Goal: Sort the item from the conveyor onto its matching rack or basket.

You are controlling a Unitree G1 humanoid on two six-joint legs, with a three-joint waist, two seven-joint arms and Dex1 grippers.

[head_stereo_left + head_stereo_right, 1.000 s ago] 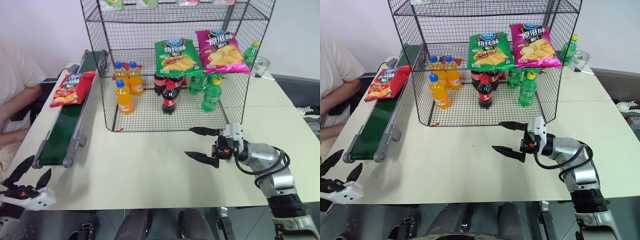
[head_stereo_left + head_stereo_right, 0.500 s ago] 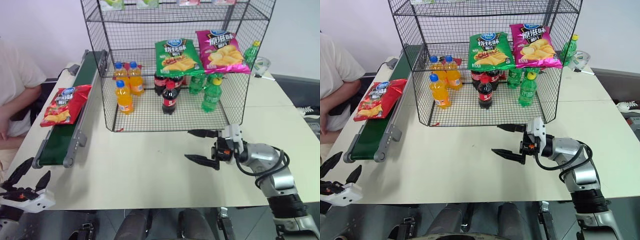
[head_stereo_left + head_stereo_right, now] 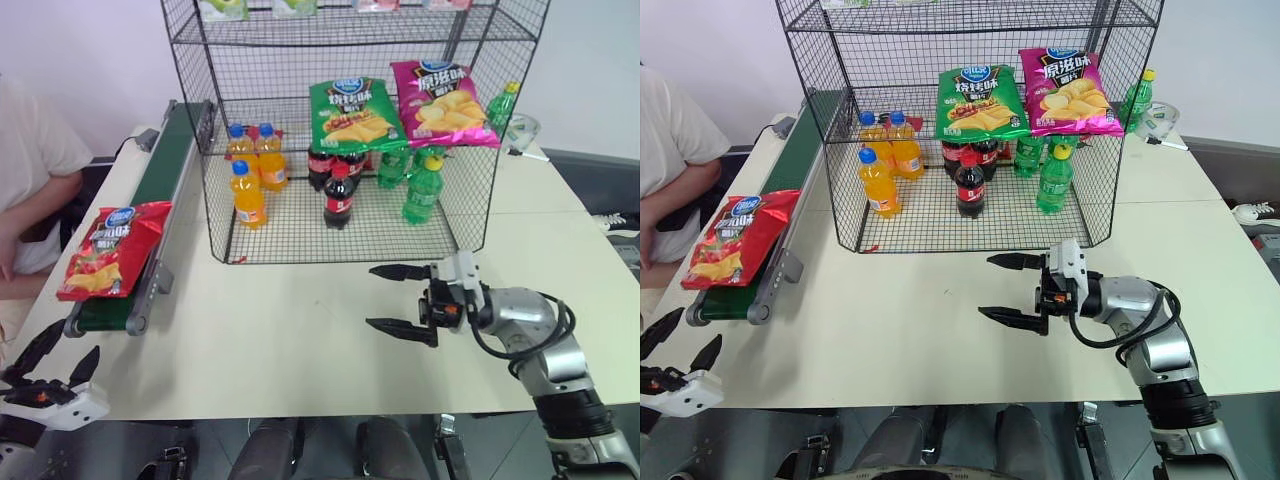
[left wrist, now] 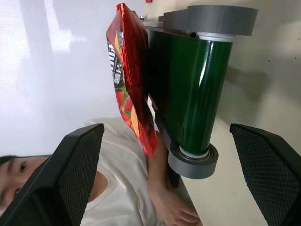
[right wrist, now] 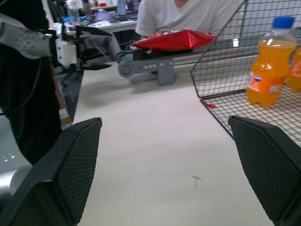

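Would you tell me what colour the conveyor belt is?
Dark green; the belt shows best in the left wrist view.

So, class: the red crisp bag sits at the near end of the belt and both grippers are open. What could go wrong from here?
1. The red crisp bag overhangs the outer rail of the conveyor near its end roller, so it may slide off before it is grasped.
2. The left gripper waits in front of the belt end, so it might knock the roller as it moves in.
3. The rack already holds a green bag and a pink bag; placing could dislodge them.
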